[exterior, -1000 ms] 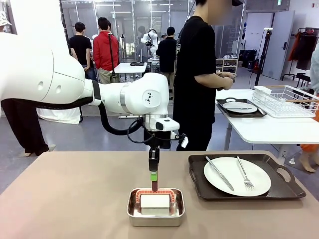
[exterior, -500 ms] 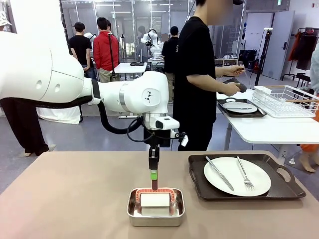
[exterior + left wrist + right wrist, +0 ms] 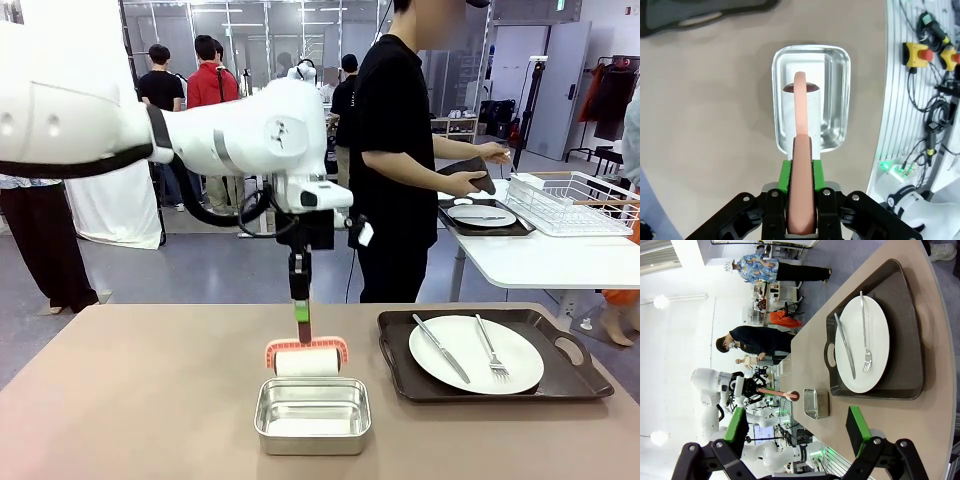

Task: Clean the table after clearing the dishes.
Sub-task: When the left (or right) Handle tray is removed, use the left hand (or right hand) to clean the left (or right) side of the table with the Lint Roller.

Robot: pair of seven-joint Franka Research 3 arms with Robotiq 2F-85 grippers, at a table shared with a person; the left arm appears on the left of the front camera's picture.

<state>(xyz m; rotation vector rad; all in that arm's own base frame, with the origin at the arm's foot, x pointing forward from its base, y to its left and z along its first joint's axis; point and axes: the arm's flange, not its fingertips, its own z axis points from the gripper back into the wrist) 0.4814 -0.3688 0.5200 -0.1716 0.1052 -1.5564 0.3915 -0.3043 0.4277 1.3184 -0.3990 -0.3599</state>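
Left gripper [image 3: 302,325] clamps the salmon-pink handle [image 3: 306,346] of a white roller [image 3: 306,363] above a small rectangular steel pan [image 3: 312,418] on the beige-brown table [image 3: 140,400]; right gripper [image 3: 797,429] gapes wide; round white plate [image 3: 476,353] sits on its dark tray [image 3: 565,385].

I see bright, even light from above; soft shadows lie on the bench [image 3: 150,400]. The steel pan [image 3: 835,100] gives glare. Both wrist views bend strongly at the edges.

White roller [image 3: 306,364], salmon handle [image 3: 306,345], silver pan [image 3: 312,439], dark brown tray [image 3: 394,346].

Open table [image 3: 130,400] left of pan [image 3: 312,442]
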